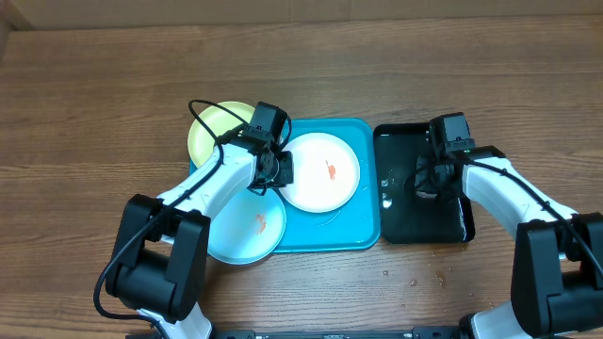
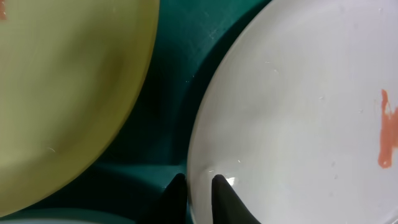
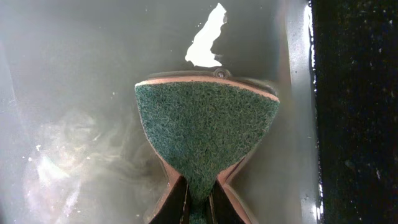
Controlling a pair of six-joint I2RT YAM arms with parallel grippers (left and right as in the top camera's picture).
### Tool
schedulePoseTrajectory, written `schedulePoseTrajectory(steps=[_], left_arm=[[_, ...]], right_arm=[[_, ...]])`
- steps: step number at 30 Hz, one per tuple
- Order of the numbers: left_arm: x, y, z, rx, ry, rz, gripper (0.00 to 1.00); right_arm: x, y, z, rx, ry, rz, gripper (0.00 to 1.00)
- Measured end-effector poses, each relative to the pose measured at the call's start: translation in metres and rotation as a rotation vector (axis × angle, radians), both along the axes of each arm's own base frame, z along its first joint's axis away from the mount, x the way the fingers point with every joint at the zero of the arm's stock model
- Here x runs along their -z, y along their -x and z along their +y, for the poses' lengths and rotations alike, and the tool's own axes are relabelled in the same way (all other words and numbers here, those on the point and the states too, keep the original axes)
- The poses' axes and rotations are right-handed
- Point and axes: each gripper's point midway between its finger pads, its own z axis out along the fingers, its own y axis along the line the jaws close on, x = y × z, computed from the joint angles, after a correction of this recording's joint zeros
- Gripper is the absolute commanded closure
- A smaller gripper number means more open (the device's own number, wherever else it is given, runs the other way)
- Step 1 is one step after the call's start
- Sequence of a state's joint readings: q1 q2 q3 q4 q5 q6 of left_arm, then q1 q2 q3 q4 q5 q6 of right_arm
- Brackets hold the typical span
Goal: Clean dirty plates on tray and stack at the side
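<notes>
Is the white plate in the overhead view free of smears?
No, the white plate bears an orange-red smear near its middle.

The turquoise tray point(image 1: 330, 234) lies flat beneath the left pincer point(image 2: 198, 190). The white plate point(image 1: 320, 171) lies in the tray to the pincer's right. Its left rim sits between the pincer's fingers point(image 2: 227, 199), and an orange-red smear marks its middle. The yellow-green plate point(image 1: 212, 132) lies beyond the pincer and to its left, over the tray's far left corner and jutting past the rim. The light blue plate point(image 1: 240, 235) lies on the near side of the pincer, to its left, overhanging the tray's near left corner, with a small orange smear near its centre.
</notes>
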State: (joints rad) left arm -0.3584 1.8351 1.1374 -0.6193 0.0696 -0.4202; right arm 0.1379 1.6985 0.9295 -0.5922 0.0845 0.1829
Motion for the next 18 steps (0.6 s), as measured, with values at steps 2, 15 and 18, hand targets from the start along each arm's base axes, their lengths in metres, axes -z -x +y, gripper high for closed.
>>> schedulePoseTrajectory(steps=[2, 15, 18], left_arm=[[0.0, 0.0, 0.0, 0.0, 0.0, 0.0, 0.87], [0.0, -0.003, 0.006, -0.019, 0.003, -0.002, 0.96], [0.0, -0.004, 0.01, -0.029, 0.005, -0.001, 0.96]], right_arm=[[0.0, 0.0, 0.0, 0.0, 0.001, 0.0, 0.96], [-0.007, 0.006, 0.002, -0.004, -0.009, 0.05, 0.96], [-0.018, 0.002, 0.003, -0.005, -0.011, 0.057, 0.96]])
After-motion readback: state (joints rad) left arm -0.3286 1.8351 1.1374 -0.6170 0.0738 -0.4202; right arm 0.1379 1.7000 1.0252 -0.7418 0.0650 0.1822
